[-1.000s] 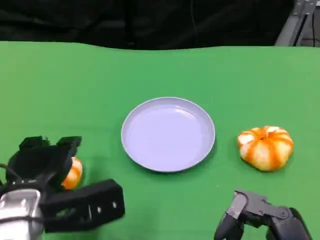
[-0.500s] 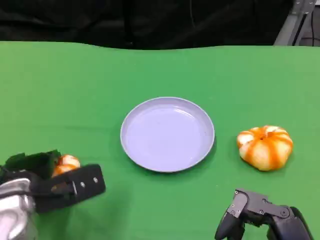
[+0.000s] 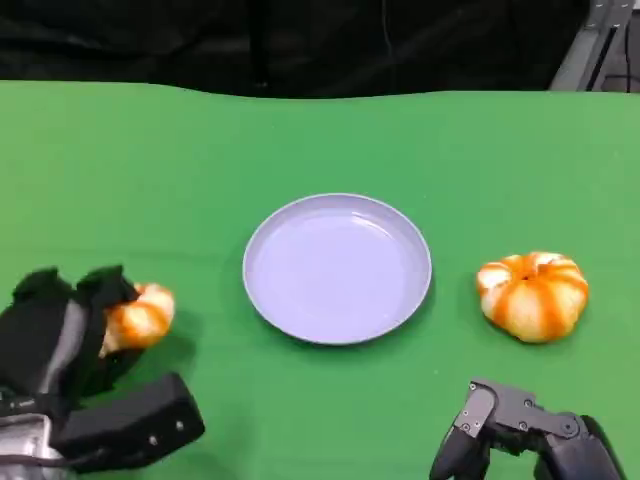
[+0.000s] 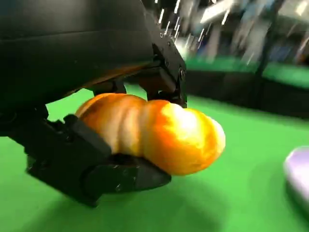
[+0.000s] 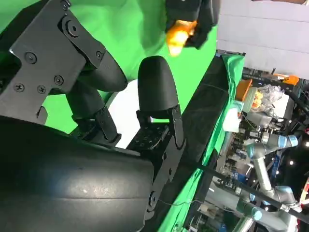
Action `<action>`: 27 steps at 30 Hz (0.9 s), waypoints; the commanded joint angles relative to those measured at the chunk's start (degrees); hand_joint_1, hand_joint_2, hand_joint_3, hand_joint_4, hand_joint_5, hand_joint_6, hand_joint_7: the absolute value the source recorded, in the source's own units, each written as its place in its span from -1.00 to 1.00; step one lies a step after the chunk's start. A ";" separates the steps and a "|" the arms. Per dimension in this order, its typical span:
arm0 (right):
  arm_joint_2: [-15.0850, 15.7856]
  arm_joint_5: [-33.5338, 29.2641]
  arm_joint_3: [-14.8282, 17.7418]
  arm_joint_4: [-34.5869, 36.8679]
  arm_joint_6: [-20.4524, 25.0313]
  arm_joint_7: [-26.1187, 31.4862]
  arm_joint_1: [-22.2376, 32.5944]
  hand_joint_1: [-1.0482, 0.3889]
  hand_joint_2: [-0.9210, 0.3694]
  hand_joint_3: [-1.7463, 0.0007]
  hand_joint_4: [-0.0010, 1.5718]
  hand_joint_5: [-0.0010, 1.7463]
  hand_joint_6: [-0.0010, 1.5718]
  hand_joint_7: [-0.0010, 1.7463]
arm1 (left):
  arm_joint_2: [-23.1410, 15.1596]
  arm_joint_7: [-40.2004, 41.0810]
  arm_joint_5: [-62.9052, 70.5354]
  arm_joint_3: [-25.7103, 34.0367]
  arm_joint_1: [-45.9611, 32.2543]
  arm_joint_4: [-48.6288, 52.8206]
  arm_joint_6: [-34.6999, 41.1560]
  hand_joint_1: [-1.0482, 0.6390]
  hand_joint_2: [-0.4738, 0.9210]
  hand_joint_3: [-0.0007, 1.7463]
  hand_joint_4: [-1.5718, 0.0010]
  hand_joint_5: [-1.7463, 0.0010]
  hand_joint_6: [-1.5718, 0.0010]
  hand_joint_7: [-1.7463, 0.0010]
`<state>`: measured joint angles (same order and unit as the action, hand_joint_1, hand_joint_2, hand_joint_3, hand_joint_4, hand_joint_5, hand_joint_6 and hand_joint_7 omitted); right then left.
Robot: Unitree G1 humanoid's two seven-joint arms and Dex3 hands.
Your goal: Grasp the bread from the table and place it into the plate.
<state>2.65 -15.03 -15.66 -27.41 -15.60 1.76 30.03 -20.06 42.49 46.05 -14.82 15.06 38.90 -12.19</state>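
A small orange-and-white bread sits in the fingers of my left hand at the lower left, a little left of the plate. In the left wrist view the bread is gripped between black fingers above and below it, just over the green cloth. The round pale-blue plate lies at the table's middle with nothing in it. My right hand is held above the table at the front right, fingers apart and holding nothing. The right wrist view shows its fingers and, far off, the bread.
A larger round orange-and-white striped bun lies right of the plate, ahead of my right hand. Green cloth covers the table up to a dark back edge. A metal stand is at the far right corner.
My left hand has closed around the small bread and turned; the bread now shows at the hand's right side, slightly nearer the plate. The right hand has not moved.
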 commanded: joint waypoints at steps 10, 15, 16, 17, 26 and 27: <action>0.42 -0.18 0.14 -0.02 -0.83 0.43 0.07 0.42 0.15 -0.88 0.04 1.00 0.05 0.64 | -0.41 2.35 0.78 -4.43 6.37 -6.65 -7.08 0.06 -0.14 0.80 -0.35 -1.00 -0.09 -1.00; 0.42 -0.18 -0.13 -0.09 -0.86 0.41 0.29 0.43 0.15 -0.88 0.06 1.00 0.05 0.64 | 3.09 -0.04 0.66 -6.03 11.05 -5.41 -7.17 0.10 -0.18 0.79 -0.37 -1.00 -0.10 -1.00; 0.40 -0.12 -0.23 -0.02 -0.96 0.42 0.35 0.43 0.15 -0.88 0.06 1.00 0.05 0.64 | 4.25 -1.07 -0.26 -6.17 12.15 -4.69 -7.69 0.10 -0.17 0.80 -0.37 -1.00 -0.10 -1.00; 0.39 -0.07 -0.38 -0.02 -1.02 0.42 0.49 0.43 0.15 -0.88 0.06 1.00 0.05 0.64 | 5.34 -1.97 -0.81 -6.40 13.15 -4.11 -7.82 0.10 -0.16 0.81 -0.37 -1.00 -0.10 -1.00; 0.24 -1.27 -1.55 -0.86 -1.48 1.10 2.02 0.46 0.15 -0.87 0.07 1.00 0.06 0.64 | 12.02 -8.09 -1.33 -10.23 21.99 4.92 -6.93 0.11 -0.15 0.77 -0.33 -1.00 -0.09 -1.00; 0.20 -1.49 -1.72 -1.03 -1.56 1.27 2.29 0.46 0.15 -0.88 0.07 1.00 0.06 0.64 | 12.69 -9.77 -1.58 -10.61 22.96 5.84 -6.21 0.12 -0.15 0.75 -0.31 -1.00 -0.07 -1.00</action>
<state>2.69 -15.55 -16.72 -27.36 -15.90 2.52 31.36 -8.47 36.04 45.20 -24.69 35.00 42.26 -19.69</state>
